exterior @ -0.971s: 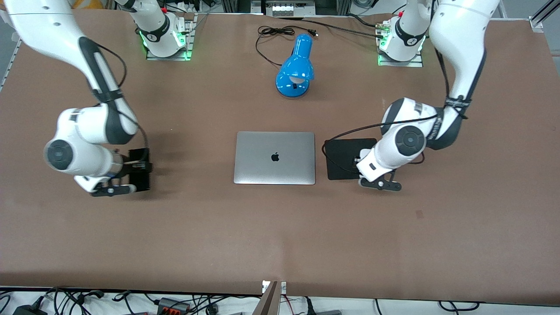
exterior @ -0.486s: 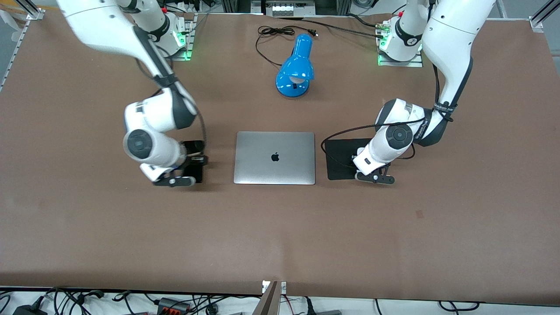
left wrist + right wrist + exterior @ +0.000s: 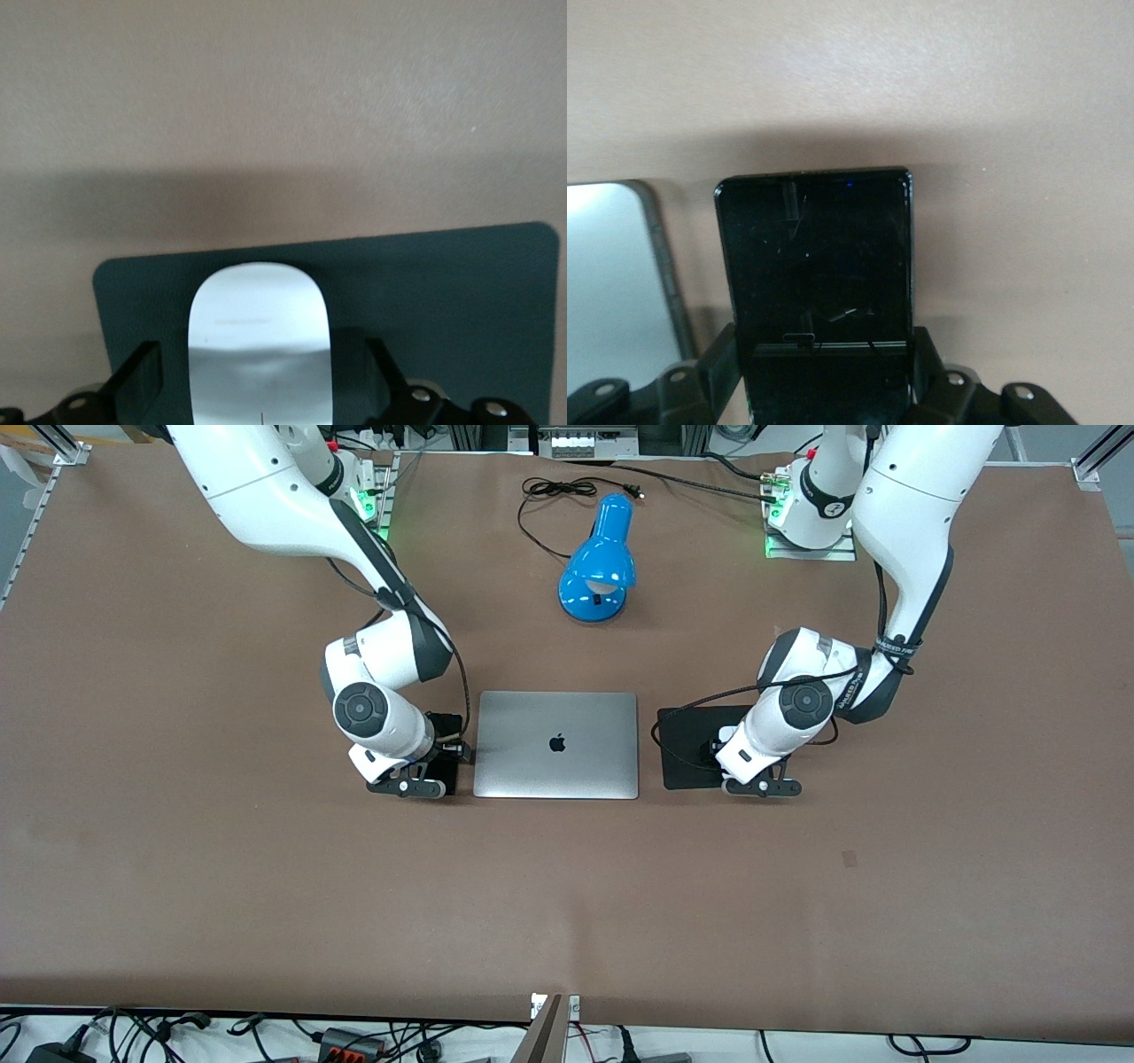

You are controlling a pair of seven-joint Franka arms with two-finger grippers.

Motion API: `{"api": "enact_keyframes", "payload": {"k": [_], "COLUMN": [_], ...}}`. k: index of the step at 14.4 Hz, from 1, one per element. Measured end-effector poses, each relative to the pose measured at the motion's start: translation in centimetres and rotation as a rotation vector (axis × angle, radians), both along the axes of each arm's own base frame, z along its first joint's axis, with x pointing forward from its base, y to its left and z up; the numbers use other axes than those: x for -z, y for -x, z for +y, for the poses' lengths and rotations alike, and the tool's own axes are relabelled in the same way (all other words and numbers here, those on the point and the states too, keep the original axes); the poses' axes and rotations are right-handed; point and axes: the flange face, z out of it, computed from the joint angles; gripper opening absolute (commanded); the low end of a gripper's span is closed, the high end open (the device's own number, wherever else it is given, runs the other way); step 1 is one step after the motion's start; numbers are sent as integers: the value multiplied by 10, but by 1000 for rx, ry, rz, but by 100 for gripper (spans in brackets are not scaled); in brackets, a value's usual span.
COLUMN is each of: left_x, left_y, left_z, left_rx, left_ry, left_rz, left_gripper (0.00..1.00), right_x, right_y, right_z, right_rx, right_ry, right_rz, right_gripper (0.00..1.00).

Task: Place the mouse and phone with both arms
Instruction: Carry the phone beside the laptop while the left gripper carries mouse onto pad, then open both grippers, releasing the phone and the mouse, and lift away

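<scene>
Two white jointed arms: left arm, right arm. Dark grey bands at elbows and wrists; round grey joint caps. Black cable along each forearm, strapped at elbow. Black tools, silver screws on finger mounts. Green lights at both bases.

Front cam: high, across the table from the bases, looking down; takes in whole tabletop, both arms, laptop, lamp.

Left wrist cam: v. close, low, looks past its own fingers at mouse on pad. Shares w/ front cam the pad area beside laptop.

Right wrist cam: also v. close, looks along phone between its fingers; laptop edge at frame side. Shares w/ front cam that laptop edge and phone.
</scene>
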Motion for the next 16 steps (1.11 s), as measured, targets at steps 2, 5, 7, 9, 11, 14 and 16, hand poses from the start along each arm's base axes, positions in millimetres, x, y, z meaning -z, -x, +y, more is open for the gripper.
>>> {"api": "enact_keyframes", "payload": {"k": [2, 5, 7, 9, 11, 14, 16], "left_x": [-21, -84, -129, -167, -206, -264, -300], "left_y": [-9, -35, -55, -74, -89, -100, -96], "left_z": [2, 18, 31, 52, 79, 113, 132], "left_rx": [-7, 12, 42, 71, 106, 139, 146], "left_ry": [-3, -35, -45, -48, -48, -47, -49], "left_rz": [-12, 10, 15, 18, 26, 48, 107], "left_gripper": [100, 100, 100, 100, 100, 100, 100], "right_x": [1, 1, 1, 2, 3, 3, -4], "right_y": [0, 3, 5, 7, 8, 8, 4], "right_z": [-2, 5, 10, 13, 13, 11, 10], "right_rx": [2, -9, -18, -24, -26, -23, -19], "right_ry": [2, 1, 1, 2, 4, 6, 3], "right_rz": [1, 2, 2, 3, 5, 5, -7], "right_gripper": [16, 17, 18, 19, 70, 100, 100]}}
